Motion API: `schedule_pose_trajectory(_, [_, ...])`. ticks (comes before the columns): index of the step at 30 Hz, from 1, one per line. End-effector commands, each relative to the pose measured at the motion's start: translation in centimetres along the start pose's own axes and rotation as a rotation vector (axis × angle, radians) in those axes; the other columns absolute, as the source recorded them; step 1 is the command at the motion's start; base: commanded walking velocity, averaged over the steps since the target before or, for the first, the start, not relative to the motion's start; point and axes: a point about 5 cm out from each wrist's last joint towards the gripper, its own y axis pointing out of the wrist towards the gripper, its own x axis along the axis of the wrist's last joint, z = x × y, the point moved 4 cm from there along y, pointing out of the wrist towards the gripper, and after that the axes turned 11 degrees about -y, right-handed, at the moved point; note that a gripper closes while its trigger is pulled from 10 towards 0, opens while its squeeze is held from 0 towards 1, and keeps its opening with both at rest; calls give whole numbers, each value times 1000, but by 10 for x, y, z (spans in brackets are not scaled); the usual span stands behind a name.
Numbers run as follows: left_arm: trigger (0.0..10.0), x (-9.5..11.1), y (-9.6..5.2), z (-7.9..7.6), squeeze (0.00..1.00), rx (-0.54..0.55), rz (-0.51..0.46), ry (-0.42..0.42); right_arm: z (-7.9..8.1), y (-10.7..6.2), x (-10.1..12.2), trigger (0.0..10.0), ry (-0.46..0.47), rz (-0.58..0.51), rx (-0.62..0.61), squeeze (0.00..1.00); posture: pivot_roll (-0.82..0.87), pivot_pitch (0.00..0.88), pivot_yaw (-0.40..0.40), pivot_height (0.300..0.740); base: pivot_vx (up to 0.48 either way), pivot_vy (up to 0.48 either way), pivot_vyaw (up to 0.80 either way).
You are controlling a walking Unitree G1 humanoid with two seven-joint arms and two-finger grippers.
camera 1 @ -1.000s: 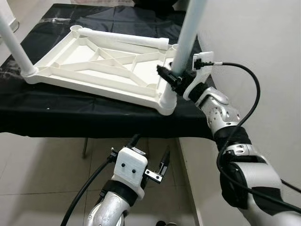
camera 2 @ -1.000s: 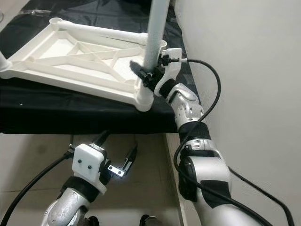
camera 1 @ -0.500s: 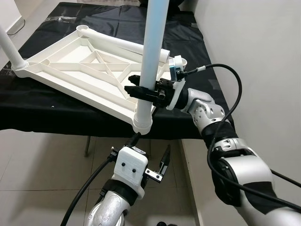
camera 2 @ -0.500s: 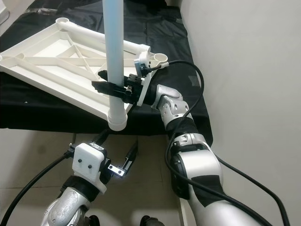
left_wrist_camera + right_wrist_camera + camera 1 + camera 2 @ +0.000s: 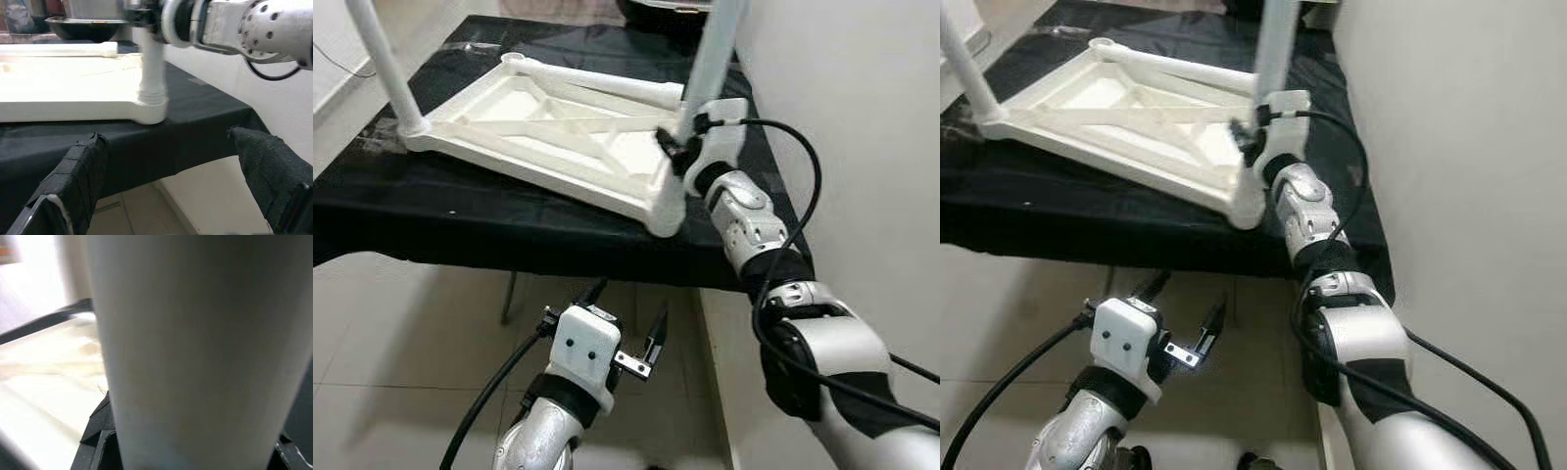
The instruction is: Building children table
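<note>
Right claw (image 5: 677, 155) clamped on upright leg (image 5: 705, 59) at tabletop's (image 5: 548, 137) near right corner, desk (image 5: 460, 225) edge; I keep left claw (image 5: 631, 343) open, idle below.

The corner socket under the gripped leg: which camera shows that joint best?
The left wrist view: the leg enters the corner socket side-on and unobstructed. Both eye views see the socket from above, with the right gripper clamped just over it. The right wrist view gives the leg's blurred shaft.
</note>
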Motion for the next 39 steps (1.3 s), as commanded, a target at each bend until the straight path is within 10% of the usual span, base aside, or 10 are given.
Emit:
schedule_pose_trajectory(1, [10000, -5, -1, -2, 0, -8, 22, -10, -33, -11, -32, 0, 8, 120, -199, 0, 105, 217, -85, 740, 0, 0, 0])
schedule_pose_trajectory(5, [10000, -6, -1, -2, 0, -10, 24, -9, -39, -25, -40, 0, 53, 156, -379, 0, 103, 220, -84, 740, 0, 0, 0])
schedule_pose_trajectory(9, [10000, -6, -1, -3, 0, -13, 26, -8, 6, -29, -43, 0, 126, 188, -409, 0, 110, 220, -83, 740, 0, 0, 0])
schedule_pose_trajectory(10, [10000, -6, -1, -3, 0, -13, 26, -7, 16, -27, -43, 2196, 136, 195, -404, 0, 113, 220, -84, 740, 0, 0, 0])
schedule_pose_trajectory(11, [10000, -6, -1, -4, 0, -13, 26, -7, 21, -27, -42, 2196, 140, 198, -403, 0, 113, 220, -84, 740, 0, 0, 0])
schedule_pose_trajectory(12, [10000, -6, -1, -3, 0, -12, 25, -6, 25, -25, -37, 10000, 144, 167, -378, 1000, 111, 217, -82, 740, 0, 0, 0])
schedule_pose_trajectory(19, [10000, -6, -1, -3, 0, -9, 23, -9, 17, -17, -8, 10000, 128, -15, -227, 910, 102, 213, -84, 740, 0, 0, 0])
schedule_pose_trajectory(20, [10000, -6, -1, -3, 0, -12, 23, -11, 19, -11, 6, 10000, 162, -94, -36, 0, 95, 209, -84, 740, 0, 0, 0])
schedule_pose_trajectory(39, [10000, -6, 1, -5, 0, -16, 16, -13, 91, -73, 5, 10000, 281, -121, 1276, 0, 117, 186, -100, 740, 0, 0, 0])
